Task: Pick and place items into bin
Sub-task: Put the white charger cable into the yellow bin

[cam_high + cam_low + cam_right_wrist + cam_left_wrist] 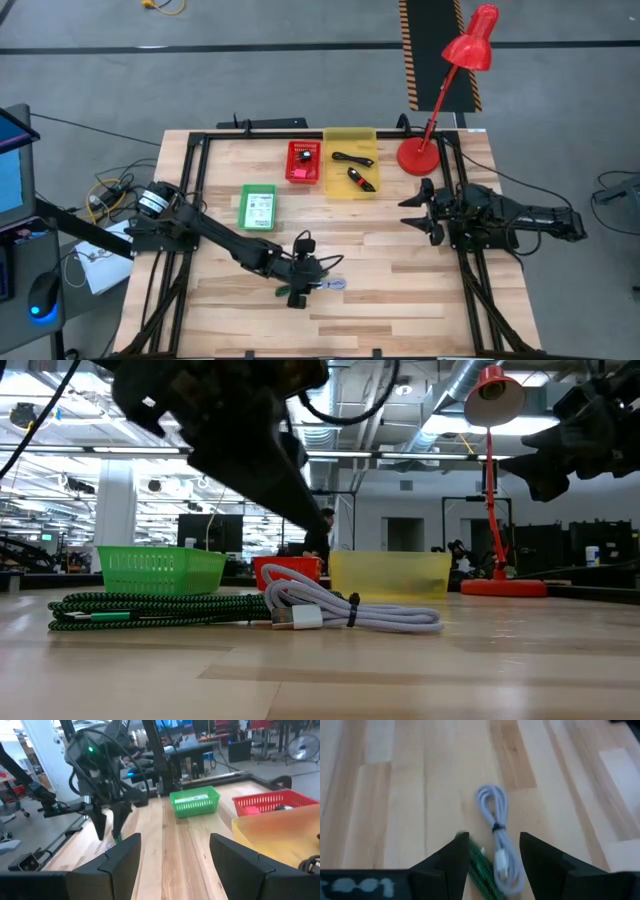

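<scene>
Your left gripper (300, 290) sits over the table's (400, 300) near-centre, closer to the front edge, fingers (447, 862) apart and holding nothing. Directly under it lie two coiled cables side by side and touching: a white cable (497, 830) bound with a black tie, and a green braided cable (481, 865) just beside it. In the low view both rest flat on the wood, green cable (150, 610) and white cable (350, 610) end to end, arm overhead.

Toward the back edge you have three bins, the green one further left and nearer the front: green bin (257, 208) with a white packet inside, red bin (303, 162) with small items, yellow bin (351, 163) holding a black cable (352, 158) and a second black cable with a red tie (358, 179). Red desk lamp (440, 110) stands at the back right corner.

Your right gripper (420, 212) waits near the right edge, fingers (120, 860) spread, empty.
</scene>
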You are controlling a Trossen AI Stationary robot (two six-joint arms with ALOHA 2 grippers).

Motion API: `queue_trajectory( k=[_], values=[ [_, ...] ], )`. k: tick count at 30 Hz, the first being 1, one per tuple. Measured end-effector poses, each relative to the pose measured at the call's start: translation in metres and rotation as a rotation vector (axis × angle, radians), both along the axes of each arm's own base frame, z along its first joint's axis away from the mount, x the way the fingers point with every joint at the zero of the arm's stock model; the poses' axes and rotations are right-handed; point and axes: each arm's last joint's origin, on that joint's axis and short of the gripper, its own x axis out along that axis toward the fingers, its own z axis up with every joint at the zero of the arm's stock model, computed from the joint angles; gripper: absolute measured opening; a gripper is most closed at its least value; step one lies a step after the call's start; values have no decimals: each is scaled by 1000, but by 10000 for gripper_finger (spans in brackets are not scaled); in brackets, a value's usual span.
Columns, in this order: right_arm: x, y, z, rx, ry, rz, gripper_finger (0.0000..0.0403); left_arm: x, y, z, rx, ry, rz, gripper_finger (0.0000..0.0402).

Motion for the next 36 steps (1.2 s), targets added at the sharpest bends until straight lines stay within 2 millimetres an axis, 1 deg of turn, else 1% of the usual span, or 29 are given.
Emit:
queue_trajectory(
  k=[2, 7, 13, 21, 36],
  values=[
    [1, 0, -2, 3, 22, -1, 232, 5, -3, -3, -2, 1, -34, 164],
    [3, 0, -5, 6, 58, -3, 232, 9, -6, -13, 17, 63, -84, 164],
    [6, -1, -8, 10, 99, -3, 232, 8, -5, -13, 24, 83, -87, 164],
    [6, -1, -9, 11, 105, -2, 232, 3, -3, -17, 32, 152, -72, 164],
    [6, -1, -7, 17, 87, -2, 232, 4, -5, -16, -3, 143, -81, 164]
  ],
)
